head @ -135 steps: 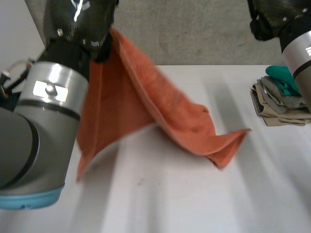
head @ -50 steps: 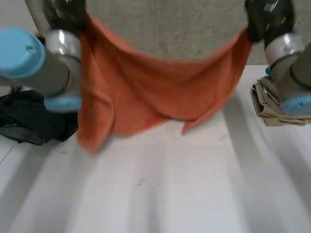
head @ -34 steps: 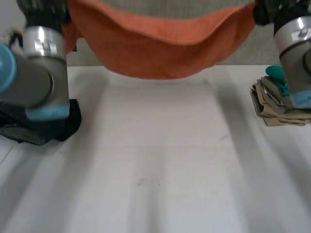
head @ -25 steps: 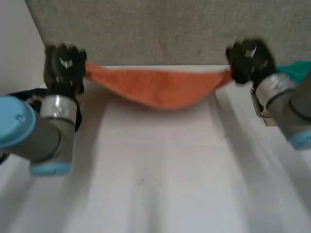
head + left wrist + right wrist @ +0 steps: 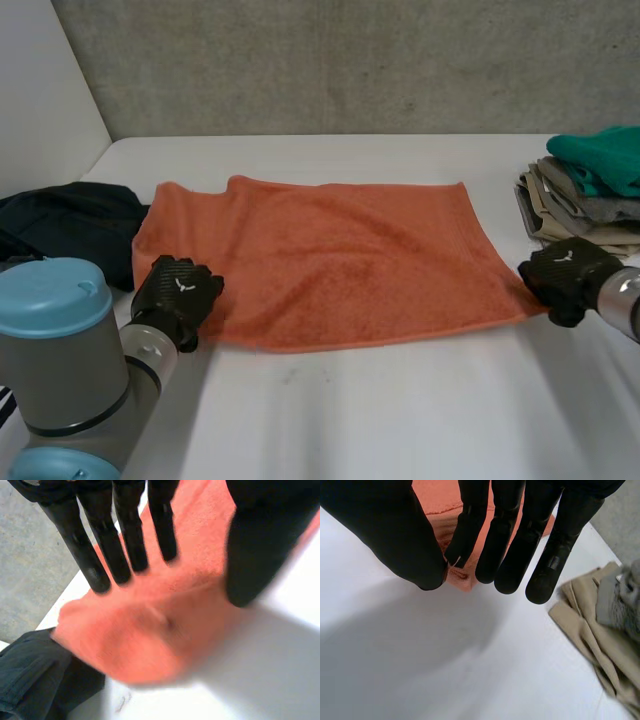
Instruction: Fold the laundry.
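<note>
The orange towel [image 5: 330, 260] lies spread flat across the middle of the white table [image 5: 400, 420], one long edge toward the far wall and the other toward the robot, with a few soft ripples in it. The left hand [image 5: 178, 292] sits over the towel's corner at about 8 o'clock. From that wrist its fingers [image 5: 125, 545] are straight and spread and its thumb [image 5: 260, 545] stands well apart from them. The corner lies loose on the table under the palm, so that hand has let go. The right hand [image 5: 562, 278] is at the towel's 4 o'clock corner. There its thumb [image 5: 395, 535] and the nearest finger [image 5: 470, 525] close together on the very tip of the corner, nipping it, while the other fingers reach out straight just above the table. A dark garment [image 5: 60, 225] is heaped at 9 o'clock, touching the towel's left edge. At about 2 o'clock, near the right hand, stands a stack of folded clothes [image 5: 575, 215], beige and grey with a teal piece [image 5: 600, 160] on top.
</note>
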Controlling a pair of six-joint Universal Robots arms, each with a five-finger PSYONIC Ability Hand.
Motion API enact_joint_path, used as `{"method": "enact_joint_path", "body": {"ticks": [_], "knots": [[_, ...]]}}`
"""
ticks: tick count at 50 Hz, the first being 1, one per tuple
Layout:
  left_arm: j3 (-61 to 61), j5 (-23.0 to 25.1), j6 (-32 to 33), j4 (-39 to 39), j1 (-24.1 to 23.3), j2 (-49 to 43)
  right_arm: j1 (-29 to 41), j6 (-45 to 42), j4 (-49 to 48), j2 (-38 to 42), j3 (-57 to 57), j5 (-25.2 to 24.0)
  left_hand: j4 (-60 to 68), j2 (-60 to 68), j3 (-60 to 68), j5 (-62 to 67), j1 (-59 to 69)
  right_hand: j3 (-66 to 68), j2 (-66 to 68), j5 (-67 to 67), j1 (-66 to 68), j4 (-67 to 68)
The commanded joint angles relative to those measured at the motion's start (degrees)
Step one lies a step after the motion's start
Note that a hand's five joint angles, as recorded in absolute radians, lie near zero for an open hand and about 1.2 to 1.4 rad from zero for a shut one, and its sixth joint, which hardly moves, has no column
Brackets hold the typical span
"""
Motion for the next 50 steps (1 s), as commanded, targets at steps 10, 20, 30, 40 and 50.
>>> {"method": "enact_joint_path", "body": {"ticks": [10, 20, 30, 40, 50], "knots": [[-1.32, 3.22, 0.35, 0.07, 4.68, 6.23, -6.07, 1.06, -13.74, -3.3, 1.9, 2.44, -44.48, -43.71, -44.54, -44.42, -43.05, 12.29, 12.24, 12.92, 22.7, 11.85], [-5.99, 20.62, 3.16, 0.16, 13.11, 7.55, -5.72, 1.32, -15.24, -1.72, 2.52, 2.53, -43.3, -42.54, -43.36, -43.24, -41.87, 12.29, 12.24, 12.92, 22.7, 11.85], [4.19, 30.65, 9.14, -0.46, 14.88, -2.63, -5.55, 1.67, -15.33, -1.54, 4.45, 2.09, -35.74, -34.97, -35.8, -35.68, -34.31, 12.29, 12.24, 12.92, 22.7, 11.85], [18.79, 24.68, 10.73, -3.0, 14.79, -14.59, -5.46, 1.59, -15.42, -1.46, 5.24, 1.82, -23.79, -23.02, -23.84, -23.73, -22.36, 12.29, 12.24, 12.92, 22.7, 11.85], [24.51, 22.92, 10.81, -7.31, 13.48, -20.48, -5.55, 1.5, -15.77, -0.4, 5.51, 1.74, -24.13, -23.36, -24.19, -24.07, -22.7, 12.29, 12.24, 12.92, 22.7, 11.85]]}}
